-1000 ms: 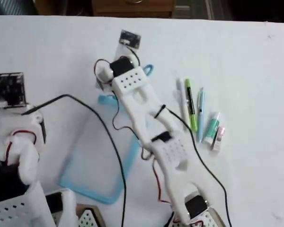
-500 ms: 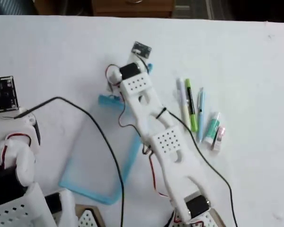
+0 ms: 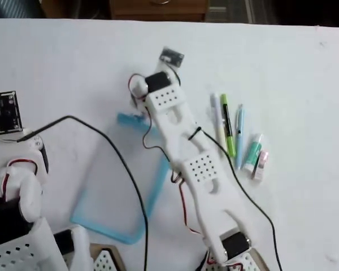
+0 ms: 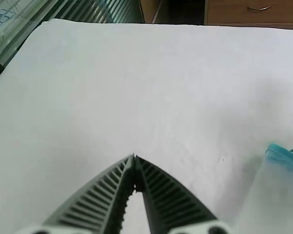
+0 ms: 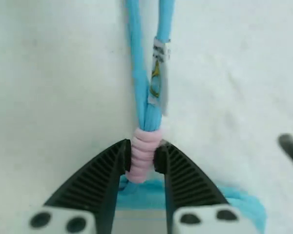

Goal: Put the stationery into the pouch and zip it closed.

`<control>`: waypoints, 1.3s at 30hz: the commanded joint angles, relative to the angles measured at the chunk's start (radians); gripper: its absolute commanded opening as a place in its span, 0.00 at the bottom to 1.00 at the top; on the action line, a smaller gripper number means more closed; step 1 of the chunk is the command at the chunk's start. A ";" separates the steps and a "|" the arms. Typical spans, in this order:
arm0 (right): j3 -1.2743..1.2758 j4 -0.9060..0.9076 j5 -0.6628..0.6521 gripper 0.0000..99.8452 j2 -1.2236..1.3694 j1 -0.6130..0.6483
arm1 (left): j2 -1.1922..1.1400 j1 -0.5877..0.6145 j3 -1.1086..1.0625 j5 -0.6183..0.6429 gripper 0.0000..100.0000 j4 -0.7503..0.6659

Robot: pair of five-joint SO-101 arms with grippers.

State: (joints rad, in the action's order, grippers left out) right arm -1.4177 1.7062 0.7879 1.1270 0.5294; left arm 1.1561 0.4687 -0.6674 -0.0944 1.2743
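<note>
The pouch [image 3: 104, 183], clear with blue edging, lies flat on the counter [image 3: 288, 73] at lower centre-left of the high view. The right hand [image 5: 142, 146] is clamped on the pink zip pull [image 5: 140, 165], where the blue loop [image 5: 145, 83] joins it. The left hand [image 4: 135, 161] is pressed together over the counter. The pens [image 3: 227, 125] lie right of centre, outside the pouch.
</note>
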 commanded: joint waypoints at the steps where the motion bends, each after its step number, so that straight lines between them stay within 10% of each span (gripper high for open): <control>1: 0.005 0.038 -0.032 0.02 -0.272 -0.018 | 0.012 0.004 0.015 0.000 0.02 -0.011; 13: 0.419 0.042 -0.239 0.02 -1.139 0.068 | 0.008 -0.047 0.209 0.157 0.11 0.038; 39: 1.272 -0.054 -0.282 0.02 -1.609 0.223 | -0.325 -0.239 0.750 0.494 0.25 0.278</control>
State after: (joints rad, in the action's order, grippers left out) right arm -0.2286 1.6525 0.5163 -0.4411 0.7334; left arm 0.9321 0.2938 -0.0537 0.3936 1.4983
